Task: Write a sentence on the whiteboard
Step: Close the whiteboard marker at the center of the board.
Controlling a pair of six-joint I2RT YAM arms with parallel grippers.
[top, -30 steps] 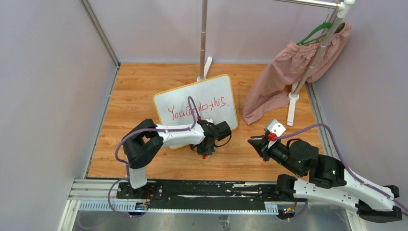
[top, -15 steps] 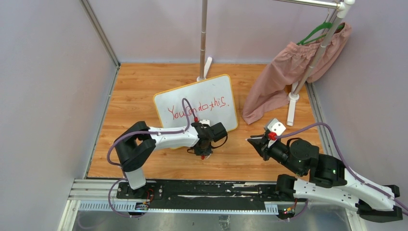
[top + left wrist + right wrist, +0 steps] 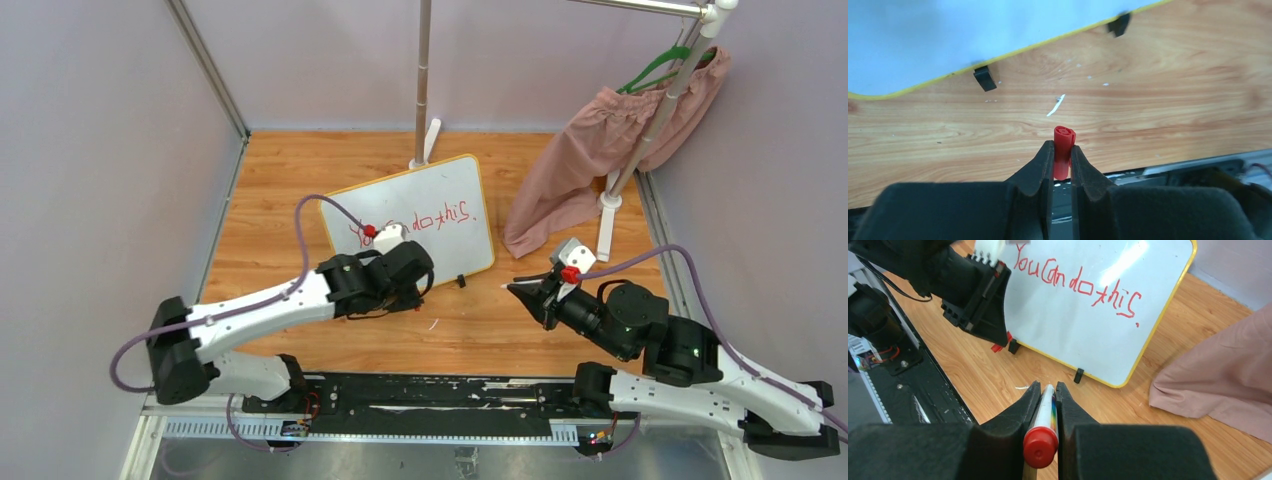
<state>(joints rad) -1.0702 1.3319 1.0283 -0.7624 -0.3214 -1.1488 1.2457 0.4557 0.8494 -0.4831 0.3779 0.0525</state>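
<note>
On wood tabletop (image 3: 280, 200) w/ lilac walls (image 3: 90, 150): whiteboard (image 3: 440, 195); left pincer (image 3: 1062, 152) round red cap (image 3: 1063, 150), right pincer (image 3: 1049, 405) round marker (image 3: 1045, 422).

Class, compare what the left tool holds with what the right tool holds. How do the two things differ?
The left tool pinches a short red cap, all one colour; the right tool grips a long white marker with a red end. The cap stands upright between its pads; the marker lies along its tool, pointing toward the whiteboard. Both are clamped firmly and share red plastic.
</note>
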